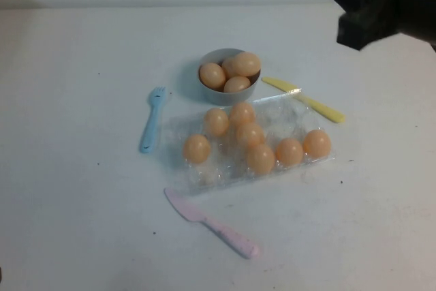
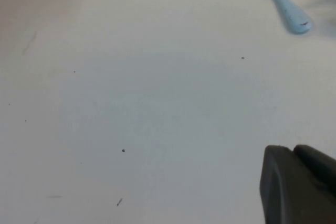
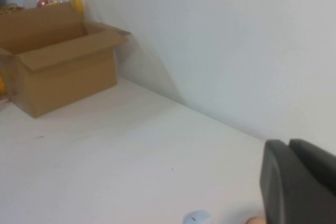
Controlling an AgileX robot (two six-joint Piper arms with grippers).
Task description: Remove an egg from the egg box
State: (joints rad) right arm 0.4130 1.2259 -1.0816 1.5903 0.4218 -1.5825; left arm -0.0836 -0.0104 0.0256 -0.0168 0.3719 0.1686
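White table (image 1: 82, 223): seven eggs in egg box (image 1: 300, 115), four in bowl (image 1: 216, 93); pincers' grip unclear.

Both grippers cropped, state unclear

Grey bowl (image 1: 227, 93), blue fork (image 1: 152, 119), yellow knife (image 1: 304, 99), pink knife (image 1: 211, 223), cardboard box (image 3: 58, 59).

Clear egg box (image 1: 300, 122) lies flat mid-table, holding seven tan eggs (image 1: 197, 148).
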